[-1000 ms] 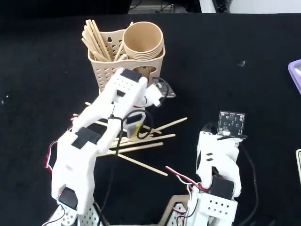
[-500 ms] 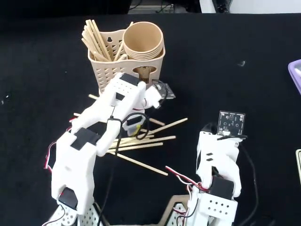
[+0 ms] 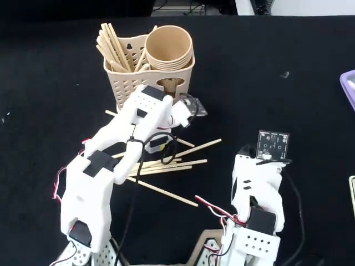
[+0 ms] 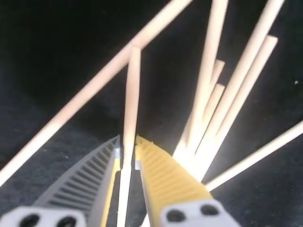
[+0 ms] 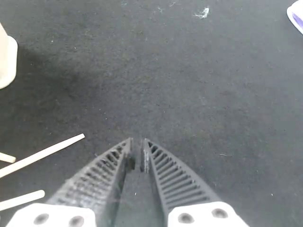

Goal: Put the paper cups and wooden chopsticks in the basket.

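Within the left claw [image 4: 127, 147] — one wooden chopstick [image 4: 132, 94], other chopsticks [image 4: 208, 71] just beside

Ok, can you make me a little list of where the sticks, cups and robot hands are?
Basket: upright on the table
Paper cups: stacked inside the basket
Chopsticks in basket: a bunch, standing up
Loose chopsticks: several lying on the table
Left gripper: shut on one chopstick
Right gripper: shut, holding nothing

paper cups [image 3: 168, 47]: stacked in basket [image 3: 125, 86] | chopsticks [image 3: 166, 193]: some upright in basket, others scattered beside it
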Motion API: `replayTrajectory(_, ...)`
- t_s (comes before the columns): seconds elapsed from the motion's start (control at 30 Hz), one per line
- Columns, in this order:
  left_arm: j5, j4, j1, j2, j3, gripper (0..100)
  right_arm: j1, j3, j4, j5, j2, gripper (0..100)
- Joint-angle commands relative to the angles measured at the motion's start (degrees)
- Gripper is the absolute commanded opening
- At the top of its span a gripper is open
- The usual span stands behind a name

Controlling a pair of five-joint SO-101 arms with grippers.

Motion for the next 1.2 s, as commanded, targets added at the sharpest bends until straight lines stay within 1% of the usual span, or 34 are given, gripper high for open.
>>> replayTrajectory(0.0,2.73,3.25,3.30,-2.73,-3.47,3,0.62,-0.22,0.00,-0.26,-4.26,4.2)
replayTrajectory(0.17,3.87,16.26,7.69,-2.73,-10.51,3,0.62,-0.22,0.00,-0.26,-4.26,4.2)
replayTrajectory(0.2,3.87,17.67,7.87,-2.64,-11.38,3,0.62,-0.22,0.00,-0.26,-4.26,4.2)
replayTrajectory(0.3,4.48,18.02,7.87,-2.02,-11.56,3,0.62,-0.22,-0.09,-0.18,-4.26,4.2)
replayTrajectory(0.4,6.95,15.74,7.96,-2.64,-9.54,3,0.62,-0.22,-0.09,-0.09,-4.26,4.2)
replayTrajectory(0.53,7.56,13.54,8.22,-3.87,-7.78,3,0.62,-0.22,-0.09,-0.09,-4.26,4.2)
replayTrajectory(0.63,7.65,8.35,7.96,-4.92,-3.03,3,0.70,-0.22,-0.09,-0.09,-4.26,4.2)
replayTrajectory(0.77,11.87,2.64,7.60,-7.03,3.56,3,1.23,-0.31,-0.18,-0.35,-4.35,4.1)
replayTrajectory(0.83,12.31,-0.35,7.78,-8.35,7.16,3,3.87,-1.36,-0.18,-0.79,-4.35,4.0)
replayTrajectory(0.9,12.40,-2.46,7.96,-10.64,10.33,3,6.86,-1.89,-0.18,-5.10,-4.35,4.0)
replayTrajectory(0.97,12.40,-3.96,8.04,-13.01,12.97,3,8.79,-2.07,-0.18,-9.67,-4.35,4.1)
replayTrajectory(1.0,12.40,-4.22,8.04,-14.15,13.85,3,9.05,-2.07,-0.18,-10.55,-4.35,4.2)
replayTrajectory(1.17,12.13,-3.96,7.60,-18.81,15.43,3,7.03,-1.80,-0.18,-8.70,-4.35,4.2)
